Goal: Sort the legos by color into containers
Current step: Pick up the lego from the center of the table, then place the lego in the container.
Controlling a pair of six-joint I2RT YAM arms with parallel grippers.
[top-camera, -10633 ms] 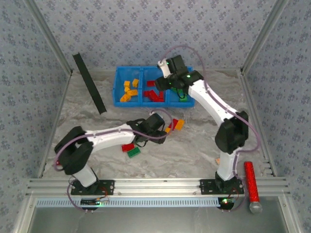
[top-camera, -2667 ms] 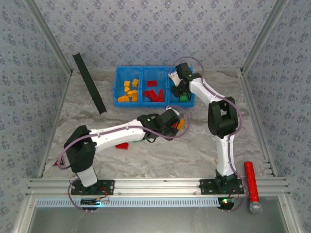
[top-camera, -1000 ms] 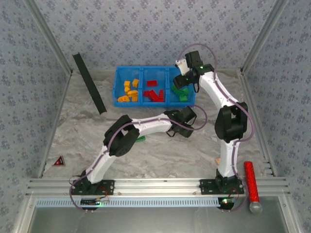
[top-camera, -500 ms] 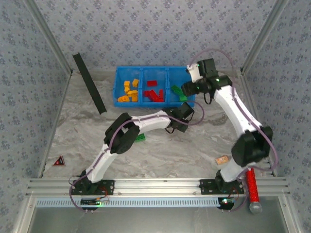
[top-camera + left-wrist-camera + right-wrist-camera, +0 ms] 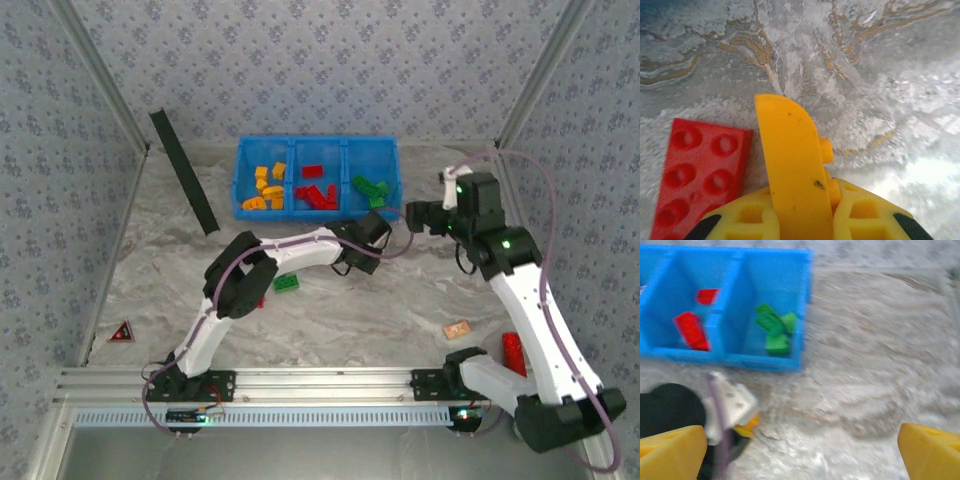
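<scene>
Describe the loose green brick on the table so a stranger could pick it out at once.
Find the blue bin at the far side of the table, then come toward the near edge past the left arm and its forearm. Right beside it a green brick lies flat on the marbled surface. It is the only one outside the bin; the other green bricks sit in its right compartment.

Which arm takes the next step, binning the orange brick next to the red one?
Left. The left gripper grips the orange brick; the right gripper is open and empty, beside the right end of the bin.
</scene>
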